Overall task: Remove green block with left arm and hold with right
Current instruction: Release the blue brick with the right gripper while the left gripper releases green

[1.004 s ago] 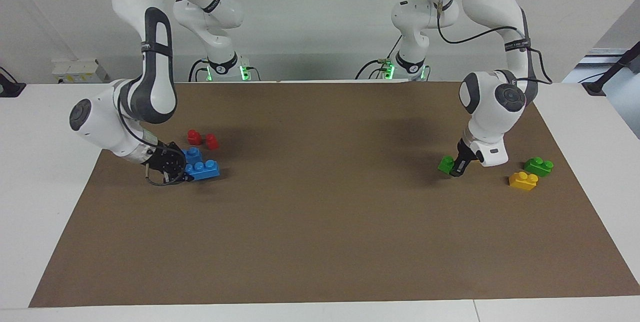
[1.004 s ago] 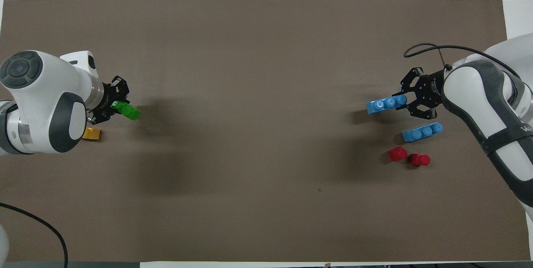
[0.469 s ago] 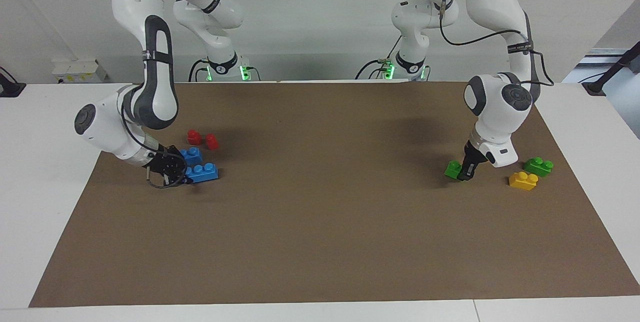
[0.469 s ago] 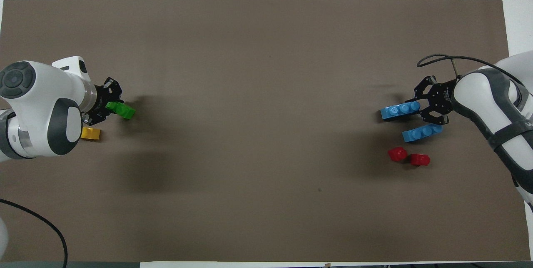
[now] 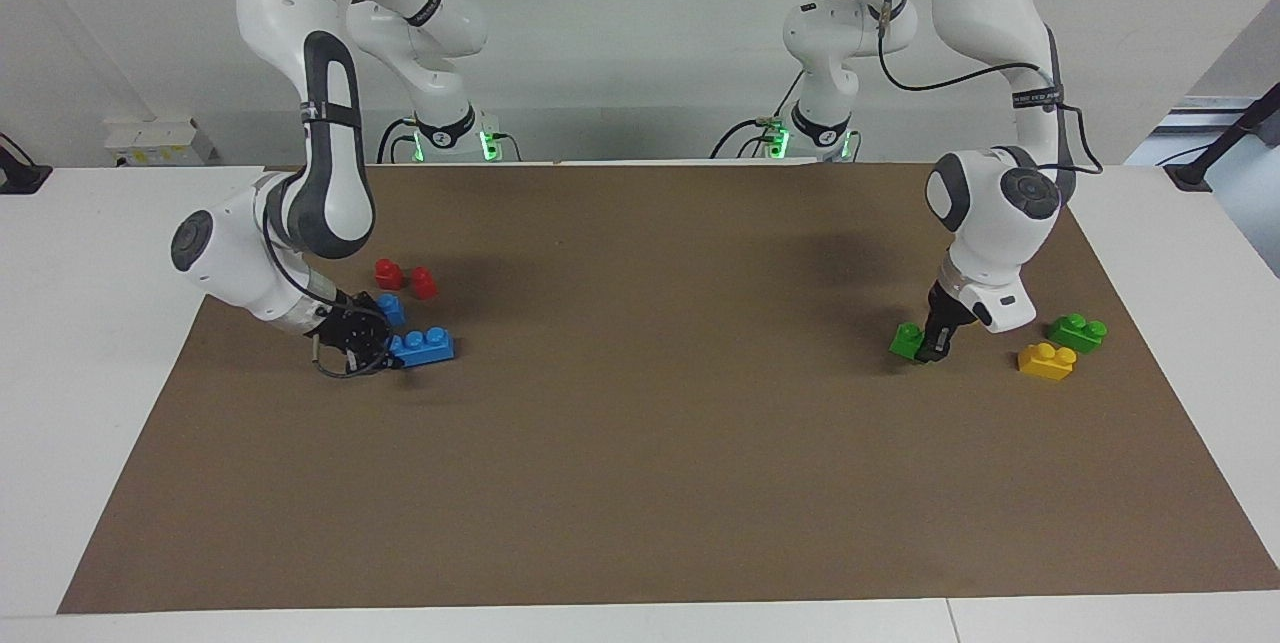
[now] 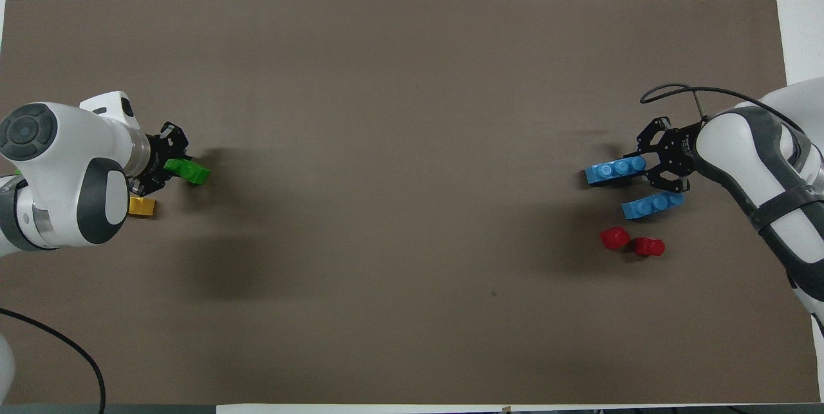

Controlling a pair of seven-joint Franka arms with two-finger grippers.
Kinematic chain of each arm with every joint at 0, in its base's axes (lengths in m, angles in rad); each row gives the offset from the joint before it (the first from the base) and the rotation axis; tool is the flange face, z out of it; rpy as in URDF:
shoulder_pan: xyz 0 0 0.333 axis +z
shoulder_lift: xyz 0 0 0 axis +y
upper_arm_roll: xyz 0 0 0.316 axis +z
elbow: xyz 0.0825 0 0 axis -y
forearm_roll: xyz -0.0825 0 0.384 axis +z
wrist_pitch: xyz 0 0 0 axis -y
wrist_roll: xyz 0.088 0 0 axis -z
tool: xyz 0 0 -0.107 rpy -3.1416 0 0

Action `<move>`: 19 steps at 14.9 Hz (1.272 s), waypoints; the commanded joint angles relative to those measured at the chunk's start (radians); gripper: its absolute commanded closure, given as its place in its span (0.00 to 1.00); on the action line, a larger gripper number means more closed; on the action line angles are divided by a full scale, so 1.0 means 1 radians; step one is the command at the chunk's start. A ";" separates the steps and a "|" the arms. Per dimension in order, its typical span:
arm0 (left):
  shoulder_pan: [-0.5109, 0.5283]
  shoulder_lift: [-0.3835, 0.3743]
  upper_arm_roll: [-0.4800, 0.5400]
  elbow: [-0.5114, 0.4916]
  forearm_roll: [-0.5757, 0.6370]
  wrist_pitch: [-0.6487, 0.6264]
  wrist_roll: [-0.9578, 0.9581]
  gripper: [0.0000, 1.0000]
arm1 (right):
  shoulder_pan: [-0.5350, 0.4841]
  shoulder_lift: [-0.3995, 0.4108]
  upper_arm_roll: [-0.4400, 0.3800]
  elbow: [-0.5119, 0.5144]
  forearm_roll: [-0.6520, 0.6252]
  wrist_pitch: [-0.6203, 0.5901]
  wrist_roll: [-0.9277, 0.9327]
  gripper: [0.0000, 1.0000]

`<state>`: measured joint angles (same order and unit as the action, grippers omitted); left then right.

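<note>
Since a moment ago the right pincer (image 5: 385, 355) is carrying its blue brick (image 5: 424, 346) a little toward the bench's middle, closed on the brick's end, low over the brown mat (image 5: 640, 483). Another blue brick (image 5: 391, 308) and two red pieces (image 5: 405, 278) are lying just beside it. At the other end, the left pincer (image 5: 932, 351) is gripping the green block (image 5: 907, 340) down on the mat, with a yellow brick (image 5: 1046, 360) and a darker green brick (image 5: 1077, 331) sitting near it.
</note>
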<state>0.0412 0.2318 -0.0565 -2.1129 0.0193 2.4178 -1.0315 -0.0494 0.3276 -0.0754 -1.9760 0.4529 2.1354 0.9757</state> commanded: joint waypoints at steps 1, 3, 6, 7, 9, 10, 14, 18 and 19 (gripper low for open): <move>0.012 -0.009 -0.006 -0.024 -0.007 0.024 0.004 0.00 | -0.003 -0.004 0.002 -0.012 0.015 0.021 0.008 0.78; 0.011 -0.014 -0.006 -0.018 -0.007 0.018 0.014 0.00 | -0.003 -0.004 0.002 -0.012 0.015 0.023 0.006 0.41; 0.011 -0.025 -0.006 0.023 -0.005 -0.041 0.060 0.00 | -0.004 -0.002 0.002 0.000 0.013 0.014 0.005 0.14; 0.006 -0.026 -0.005 0.046 0.002 -0.087 0.080 0.00 | -0.007 -0.002 0.000 0.009 0.010 0.008 0.005 0.13; 0.002 -0.028 -0.005 0.108 0.005 -0.172 0.138 0.00 | -0.013 -0.002 0.000 0.028 0.003 0.003 0.001 0.12; 0.000 -0.034 -0.005 0.129 0.005 -0.206 0.183 0.00 | -0.014 -0.002 0.000 0.040 0.003 -0.008 0.003 0.11; 0.003 -0.060 -0.003 0.197 0.005 -0.318 0.341 0.00 | -0.014 -0.015 -0.001 0.086 0.003 -0.075 0.006 0.08; 0.006 -0.129 -0.005 0.215 0.005 -0.420 0.520 0.00 | -0.006 -0.087 -0.001 0.114 -0.087 -0.133 -0.027 0.00; 0.005 -0.149 -0.005 0.218 0.005 -0.443 0.557 0.00 | -0.003 -0.105 0.000 0.127 -0.124 -0.155 -0.107 0.00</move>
<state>0.0435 0.1348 -0.0611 -1.8917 0.0200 2.0337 -0.5584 -0.0537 0.2737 -0.0782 -1.8633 0.3894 2.0277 0.9528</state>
